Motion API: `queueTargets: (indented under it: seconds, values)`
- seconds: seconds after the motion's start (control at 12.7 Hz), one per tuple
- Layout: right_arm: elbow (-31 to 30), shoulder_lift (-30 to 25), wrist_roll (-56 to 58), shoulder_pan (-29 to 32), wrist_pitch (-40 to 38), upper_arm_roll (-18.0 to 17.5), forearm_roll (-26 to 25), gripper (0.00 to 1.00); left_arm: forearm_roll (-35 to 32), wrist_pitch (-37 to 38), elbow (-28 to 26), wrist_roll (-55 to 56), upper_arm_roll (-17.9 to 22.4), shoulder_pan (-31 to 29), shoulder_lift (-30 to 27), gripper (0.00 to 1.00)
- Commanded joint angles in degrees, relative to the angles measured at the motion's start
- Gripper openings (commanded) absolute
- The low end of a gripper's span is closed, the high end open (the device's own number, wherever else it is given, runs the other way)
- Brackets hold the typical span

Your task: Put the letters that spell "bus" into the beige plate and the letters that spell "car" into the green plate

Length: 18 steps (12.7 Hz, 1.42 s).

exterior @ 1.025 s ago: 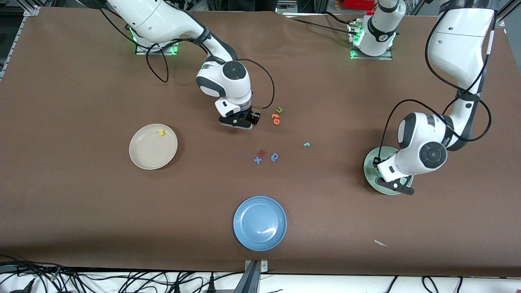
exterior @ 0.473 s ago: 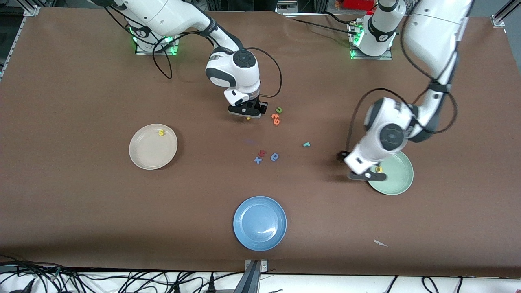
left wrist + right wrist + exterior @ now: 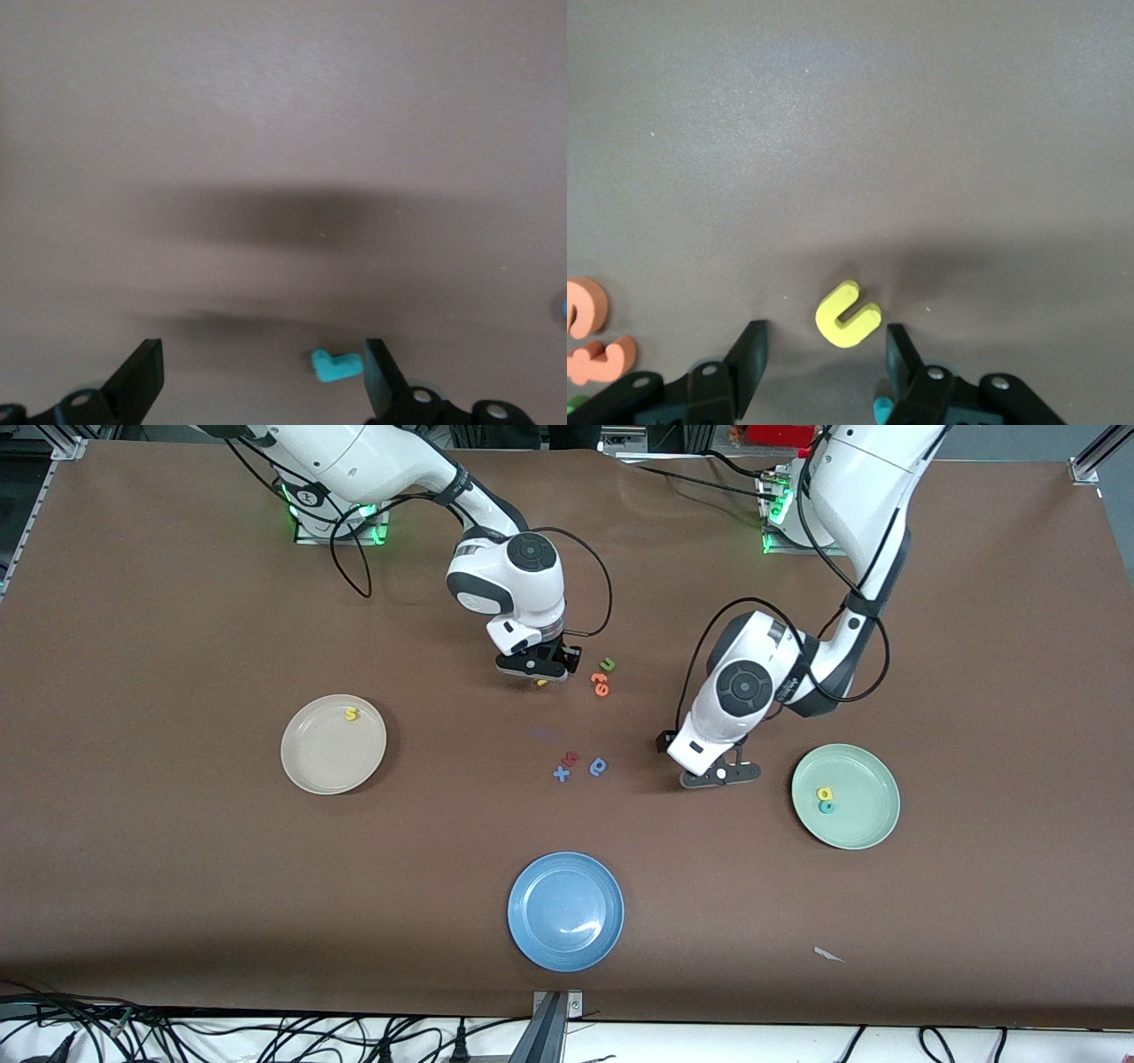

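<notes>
The beige plate (image 3: 333,766) holds a yellow s (image 3: 352,714). On the green plate (image 3: 864,815) lie a yellow a (image 3: 825,793) and a teal c (image 3: 827,807). My left gripper (image 3: 719,774) (image 3: 261,354) hangs open low over the table's middle. The teal r (image 3: 337,365) lies between its fingers, close to one of them; the arm hides the r in the front view. My right gripper (image 3: 534,672) (image 3: 824,335) is open over the yellow u (image 3: 848,314) (image 3: 540,683), which lies flat between its fingers, untouched. A teal bit (image 3: 879,410) peeks from under one finger.
A green u (image 3: 607,663) and orange letters (image 3: 601,684) lie beside the right gripper. A blue x (image 3: 561,773), a red letter (image 3: 572,758) and a blue round letter (image 3: 599,766) cluster mid-table. The blue plate (image 3: 565,934) sits nearest the front camera.
The left gripper opened over the green plate, leaving the yellow a there, then swung to the table's middle over the teal r. The right gripper shifted onto the yellow u and stopped.
</notes>
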State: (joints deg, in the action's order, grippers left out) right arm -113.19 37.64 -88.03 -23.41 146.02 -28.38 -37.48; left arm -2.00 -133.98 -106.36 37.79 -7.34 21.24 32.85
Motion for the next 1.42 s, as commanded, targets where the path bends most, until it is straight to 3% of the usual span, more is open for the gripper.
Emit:
queueTargets:
  seconds: [0.0,0.32,0.71,1.34]
  values:
    - [-1.9,-1.0,-0.4,0.5,0.1,0.5,-1.5,0.64,1.1,-3.9,-3.2,2.2,0.1,0.8,-0.7,0.95]
    - [-1.7,-1.1,1.4,0.6,0.1,1.7,-1.5,0.64,1.1,-11.8,-8.5,5.4,-2.1,0.8,-0.7,0.88]
    - [-1.8,-0.7,1.1,0.6,0.3,1.7,-1.6,0.61,1.0,-12.3,-7.9,7.6,-2.9,1.0,-0.1,0.73]
    - [-2.4,-0.7,0.8,0.6,0.3,1.7,-2.0,0.41,0.4,-11.9,-5.6,9.1,-2.7,1.7,1.6,0.58]
